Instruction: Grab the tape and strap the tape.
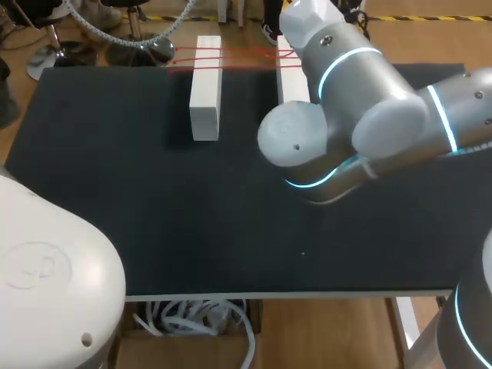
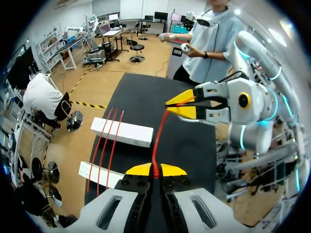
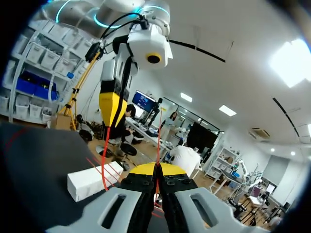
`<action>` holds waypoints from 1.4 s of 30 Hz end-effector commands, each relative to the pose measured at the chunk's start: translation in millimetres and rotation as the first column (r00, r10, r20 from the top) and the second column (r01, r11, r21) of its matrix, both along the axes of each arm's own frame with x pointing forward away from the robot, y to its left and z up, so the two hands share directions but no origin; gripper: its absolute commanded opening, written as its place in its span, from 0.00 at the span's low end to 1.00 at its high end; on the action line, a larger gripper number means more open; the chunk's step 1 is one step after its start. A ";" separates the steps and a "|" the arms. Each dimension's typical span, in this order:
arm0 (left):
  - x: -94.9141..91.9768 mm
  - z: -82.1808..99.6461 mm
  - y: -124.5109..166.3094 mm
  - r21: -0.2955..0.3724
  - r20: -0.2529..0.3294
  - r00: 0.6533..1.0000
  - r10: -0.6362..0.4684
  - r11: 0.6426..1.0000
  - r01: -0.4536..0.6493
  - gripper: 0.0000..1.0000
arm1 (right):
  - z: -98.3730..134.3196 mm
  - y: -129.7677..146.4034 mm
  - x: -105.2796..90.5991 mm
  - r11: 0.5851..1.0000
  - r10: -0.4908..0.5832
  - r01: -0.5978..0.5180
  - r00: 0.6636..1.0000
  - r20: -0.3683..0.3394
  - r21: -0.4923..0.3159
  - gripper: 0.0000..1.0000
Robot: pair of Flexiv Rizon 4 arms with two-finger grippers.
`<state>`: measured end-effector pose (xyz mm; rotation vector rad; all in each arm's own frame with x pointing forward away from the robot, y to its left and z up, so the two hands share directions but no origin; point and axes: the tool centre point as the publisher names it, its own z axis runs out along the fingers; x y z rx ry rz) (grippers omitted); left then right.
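Table (image 1: 115,192), black and wide, comes first. The right arm (image 1: 400,115) comes in from the right and folds over its middle, while the left arm (image 1: 46,269) shows in the head view only as a white shell at the near left corner. Two white blocks (image 1: 206,88) lie side by side toward the far edge, with three red strands (image 2: 104,145) laid across both. A fourth length of red tape (image 2: 158,141) hangs slightly bowed in the air, passing near the blocks' ends. If the arms draw apart too hard, I judge the thin tape could snap or slip from a grip. With too much slack it could sag, miss a block or snag a laid strand. The left fingers (image 2: 153,170) are clenched on one end of the tape and the right fingers (image 3: 154,169) on the other. The two pairs point roughly at right angles to each other above the table, with the right pair level and the left pair hanging tips down.
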<state>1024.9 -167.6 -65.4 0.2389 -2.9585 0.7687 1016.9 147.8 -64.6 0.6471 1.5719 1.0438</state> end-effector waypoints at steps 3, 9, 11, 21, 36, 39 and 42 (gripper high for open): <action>0.3 0.7 -0.3 0.004 -0.001 1.000 0.000 1.000 0.000 0.00 | 0.6 5.9 -1.7 1.000 -0.022 0.022 1.000 -0.010 -0.008 0.00; 0.3 0.7 -0.3 0.004 -0.001 1.000 0.000 1.000 0.000 0.00 | 0.6 5.9 -1.7 1.000 -0.022 0.022 1.000 -0.010 -0.008 0.00; 0.3 0.7 -0.3 0.004 -0.001 1.000 0.000 1.000 0.000 0.00 | 0.6 5.9 -1.7 1.000 -0.022 0.022 1.000 -0.010 -0.008 0.00; 0.3 0.7 -0.3 0.004 -0.001 1.000 0.000 1.000 0.000 0.00 | 0.6 5.9 -1.7 1.000 -0.022 0.022 1.000 -0.010 -0.008 0.00; 0.3 0.7 -0.3 0.004 -0.001 1.000 0.000 1.000 0.000 0.00 | -2.2 5.7 -0.2 0.994 -0.074 0.075 0.997 0.021 -0.074 0.00; 0.3 0.7 -0.3 0.004 -0.001 1.000 0.000 1.000 0.000 0.00 | -0.1 3.4 4.2 0.989 -0.091 0.093 0.996 0.025 -0.118 0.00; 0.3 0.7 -0.3 0.004 -0.001 1.000 0.000 1.000 0.000 0.00 | 3.0 2.0 10.7 0.981 -0.086 0.092 0.995 0.046 -0.169 0.00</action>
